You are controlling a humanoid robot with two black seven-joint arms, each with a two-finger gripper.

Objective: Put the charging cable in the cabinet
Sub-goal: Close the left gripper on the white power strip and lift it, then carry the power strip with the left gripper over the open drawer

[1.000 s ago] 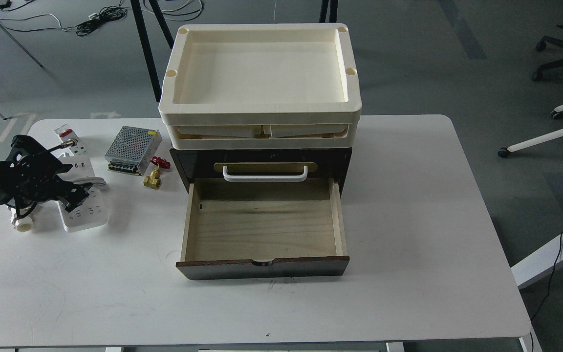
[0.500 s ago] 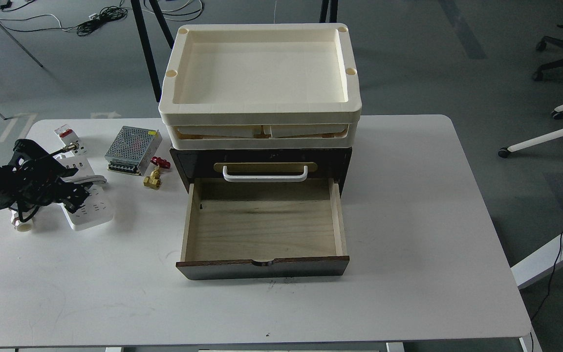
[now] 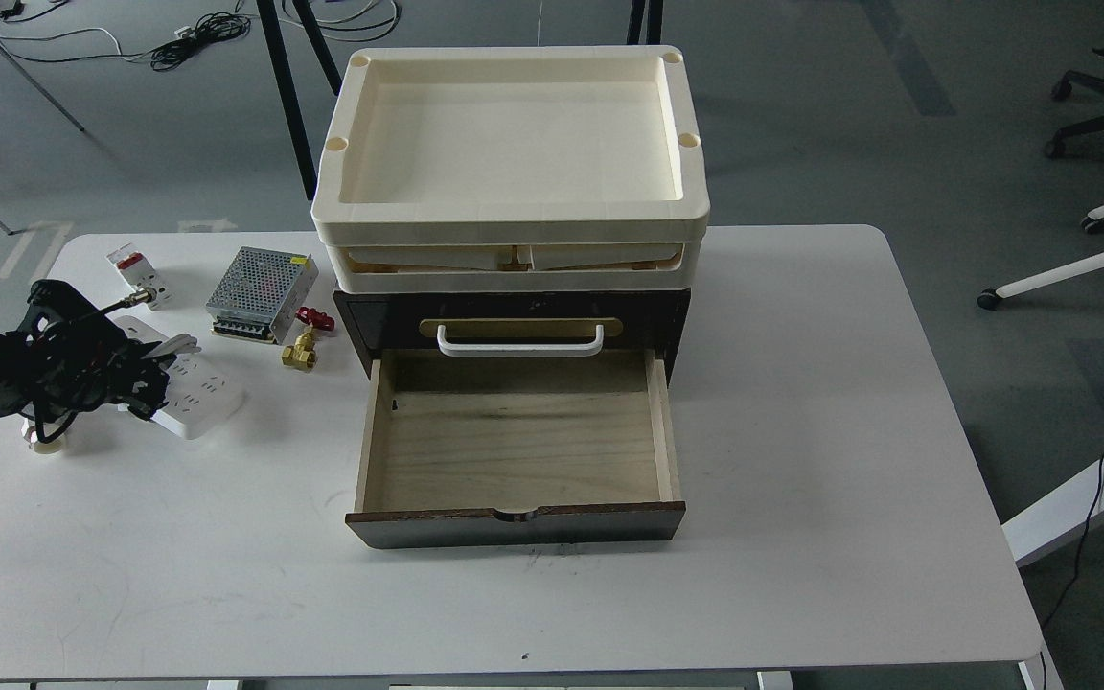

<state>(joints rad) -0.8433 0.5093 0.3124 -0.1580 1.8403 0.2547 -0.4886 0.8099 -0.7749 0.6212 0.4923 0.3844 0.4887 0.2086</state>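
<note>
The charging cable (image 3: 202, 391), a white power strip with its cord against it, is at the table's left, turned at an angle. My left gripper (image 3: 142, 381) comes in from the left edge and is shut on the strip's left end, hiding that part and most of the cord. The cabinet (image 3: 375, 316) is a dark brown drawer unit in the middle of the table. Its lower drawer (image 3: 514, 436) is pulled out, showing a bare light wood interior. The upper drawer with the white bar handle (image 3: 518, 342) is closed. My right gripper is out of view.
Stacked cream plastic trays (image 3: 514, 225) sit on top of the cabinet. A silver perforated power-supply box (image 3: 260, 280), a white block with a red switch (image 3: 135, 270), a brass valve with a red handle (image 3: 303, 343) and a white pipe fitting (image 3: 42, 439) lie at the left.
My left gripper has moved slightly to the front, and the power strip has swung with it, rotating counter-clockwise toward the cabinet. The drawer has not moved.
</note>
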